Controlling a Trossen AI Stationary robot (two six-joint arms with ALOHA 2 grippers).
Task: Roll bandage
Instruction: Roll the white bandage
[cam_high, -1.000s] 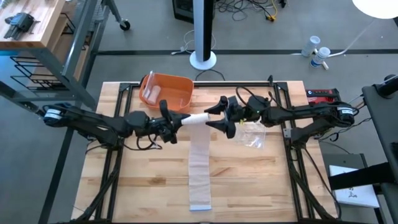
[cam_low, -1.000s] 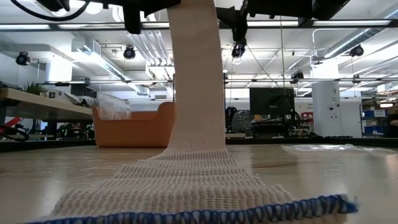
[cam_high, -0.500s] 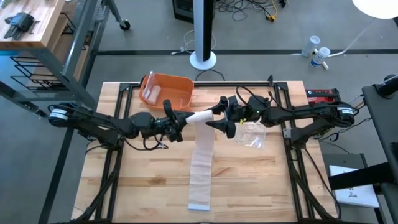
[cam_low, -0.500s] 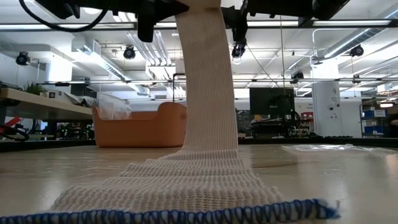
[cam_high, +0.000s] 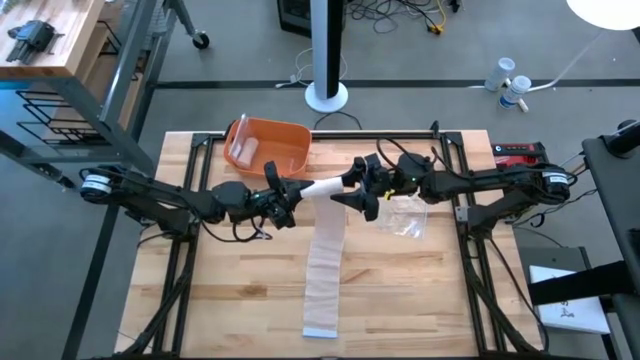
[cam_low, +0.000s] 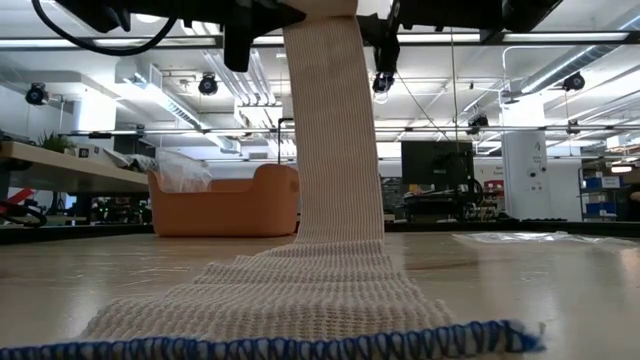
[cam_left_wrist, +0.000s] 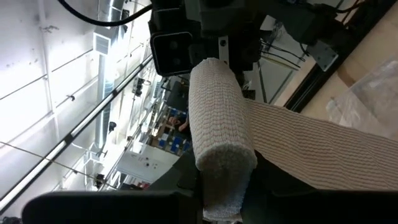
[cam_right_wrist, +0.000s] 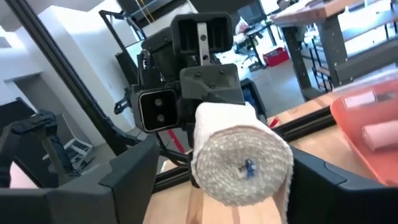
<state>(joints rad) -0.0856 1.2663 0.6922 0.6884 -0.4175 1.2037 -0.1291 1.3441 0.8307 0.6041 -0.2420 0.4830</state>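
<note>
Bandage roll (cam_high: 318, 188) is raised above the counter (cam_high: 230, 290), mid-span — left hand (cam_high: 285, 192) clamped on one end, right hand (cam_high: 357, 187) open around the other. Loose tail (cam_high: 322, 265) hangs down, trailing flat toward the front edge.

My left hand (cam_high: 288, 190) moved slightly toward my right hand, dragging its end of the bandage roll (cam_high: 322, 188) so the roll now sits tilted. The hanging bandage strip (cam_low: 335, 130) swung right, leaning now instead of straight. Its blue-edged end (cam_low: 300, 345) on the counter (cam_high: 400, 290) slid slightly left.
</note>
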